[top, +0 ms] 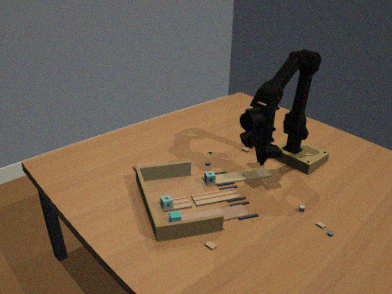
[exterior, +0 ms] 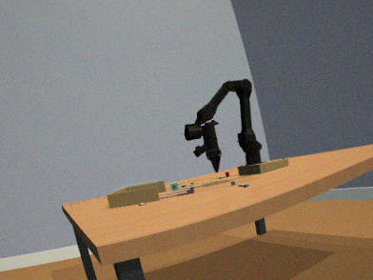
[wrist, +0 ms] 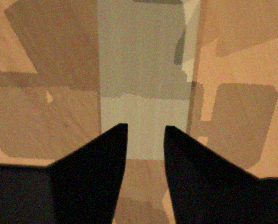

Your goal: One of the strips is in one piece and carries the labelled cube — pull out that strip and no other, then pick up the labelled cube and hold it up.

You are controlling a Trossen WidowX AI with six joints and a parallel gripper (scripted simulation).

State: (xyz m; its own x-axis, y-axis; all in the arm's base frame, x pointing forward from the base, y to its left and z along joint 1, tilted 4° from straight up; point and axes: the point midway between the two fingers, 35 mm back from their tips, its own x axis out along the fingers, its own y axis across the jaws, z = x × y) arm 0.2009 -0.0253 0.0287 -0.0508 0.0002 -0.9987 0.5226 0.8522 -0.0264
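above the near end of the pale strip (top: 242, 175) (exterior: 215, 182) (wrist: 142, 80), the gripper (top: 262, 163) (exterior: 217, 171) (wrist: 146, 133) points down with its fingers parted a little and nothing between them. in the wrist view the strip runs away beneath the fingertips, wider than the gap between them, and its squared end shows in that gap. at the strip's other end sits a light blue cube (top: 209, 178) (exterior: 174, 187) with a dark mark on its faces, at the open side of the low-walled tray (top: 190, 227) (exterior: 133, 196). this strip looks to be in one piece. inside the tray a second marked cube (top: 166, 202) sits on a red-lined strip (top: 215, 198), which is split by a gap into a short and a longer piece. nearest the tray's front wall, a teal block (top: 174, 216) with no mark that can be made out sits at the end of a pinkish strip (top: 215, 213). the arm stands on a wooden base (top: 312, 166) (exterior: 273, 166), well apart from the tray.
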